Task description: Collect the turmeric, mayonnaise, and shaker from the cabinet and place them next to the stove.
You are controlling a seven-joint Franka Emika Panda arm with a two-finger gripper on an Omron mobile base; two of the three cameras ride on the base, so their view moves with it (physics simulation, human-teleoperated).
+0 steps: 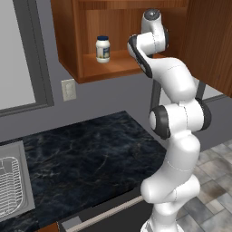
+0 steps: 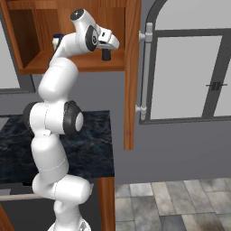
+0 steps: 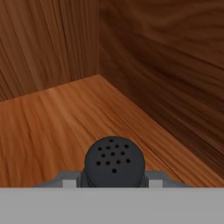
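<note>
Inside the reddish-brown cabinet my gripper is shut on the shaker, a dark round-topped one with small holes, low over the shelf floor near the back right corner. The mayonnaise, a squat white jar with a blue lid, stands on the same shelf to the left of my arm, apart from the gripper. In the right base view the arm hides most of the jar, leaving its lid peeking out. The turmeric and the stove are out of view.
The cabinet's open door hangs right of the hand. Below lies a black marble counter with a steel sink at its left. A wall outlet sits under the cabinet. A window sits further right.
</note>
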